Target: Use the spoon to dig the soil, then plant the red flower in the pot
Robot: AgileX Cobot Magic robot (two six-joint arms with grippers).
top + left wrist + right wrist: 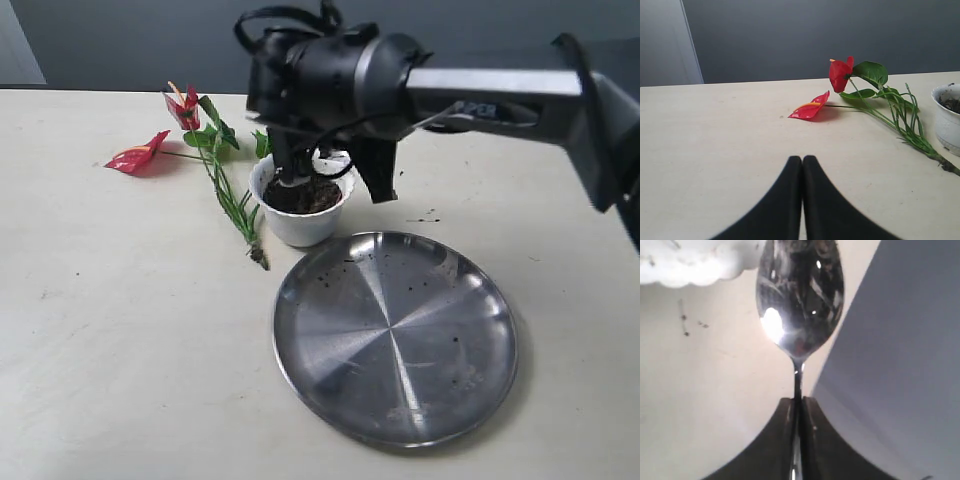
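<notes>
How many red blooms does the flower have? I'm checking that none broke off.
2. One red bloom lies flat on the table, farthest from the pot. The other red bloom sits raised among the green leaves. More may be hidden.

A broad cream-white table (120, 330) fills most of the scene, its matte top marked with faint scuffs and a few dark specks. Its far edge runs straight across, and behind it stands a plain dark grey-blue wall (130, 45). At the far left a paler, whitish panel (15, 50) meets that wall along a slightly slanted vertical edge. The light is soft and even, falling from above, and shadows on the tabletop stay short and faint.
</notes>
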